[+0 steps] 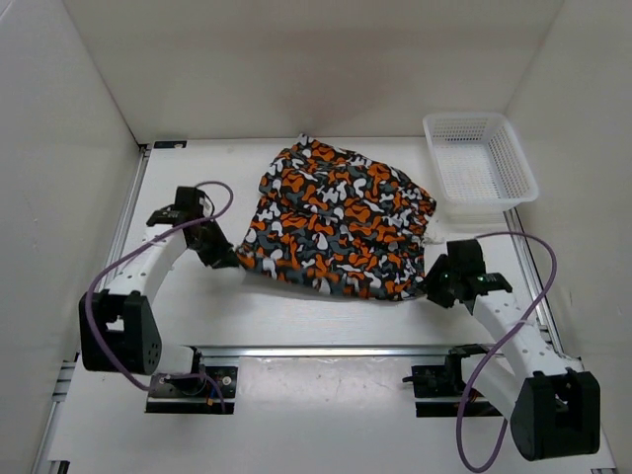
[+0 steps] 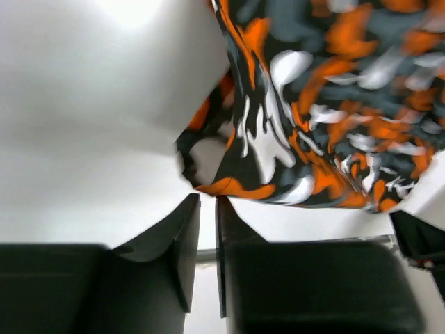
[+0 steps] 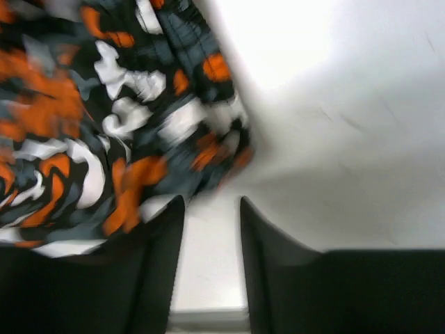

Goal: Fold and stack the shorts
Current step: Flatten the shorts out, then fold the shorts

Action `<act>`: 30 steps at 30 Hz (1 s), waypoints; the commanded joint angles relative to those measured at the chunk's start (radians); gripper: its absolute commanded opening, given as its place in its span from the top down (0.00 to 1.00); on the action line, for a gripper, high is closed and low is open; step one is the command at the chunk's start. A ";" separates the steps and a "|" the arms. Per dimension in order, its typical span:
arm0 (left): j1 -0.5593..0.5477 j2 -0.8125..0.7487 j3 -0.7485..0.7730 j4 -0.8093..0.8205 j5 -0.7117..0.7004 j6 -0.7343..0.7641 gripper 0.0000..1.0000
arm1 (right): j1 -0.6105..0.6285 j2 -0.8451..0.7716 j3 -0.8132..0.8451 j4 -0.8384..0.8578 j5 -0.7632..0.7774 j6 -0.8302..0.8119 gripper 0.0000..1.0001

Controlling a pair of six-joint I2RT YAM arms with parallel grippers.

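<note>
Top cam: shorts (image 1: 341,232), soft rumpled cloth w/ orange/black/grey/white blotches, lie spread mid-table (image 1: 296,316) toward the far edge. The white plastic mesh basket (image 1: 464,118) at the far right corner shows only here. Left gripper (image 1: 225,259) is at their near-left corner, right gripper (image 1: 434,284) at near-right.

Left wrist: fingers (image 2: 181,236) nearly together, just a slit, cloth edge just beyond, prob not pinched.

Right wrist (blurry): fingers (image 3: 264,250) apart, bare table between, cloth alongside.
</note>
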 commanded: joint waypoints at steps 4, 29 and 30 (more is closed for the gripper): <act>0.008 0.006 -0.109 0.036 -0.005 0.037 0.39 | -0.005 -0.062 -0.035 -0.052 -0.016 0.102 0.41; -0.012 0.249 -0.169 0.213 0.025 -0.059 0.90 | -0.014 0.231 -0.023 0.211 -0.051 0.135 0.91; -0.012 0.249 -0.160 0.213 0.041 -0.059 0.90 | -0.014 0.231 -0.011 0.193 -0.051 0.135 0.98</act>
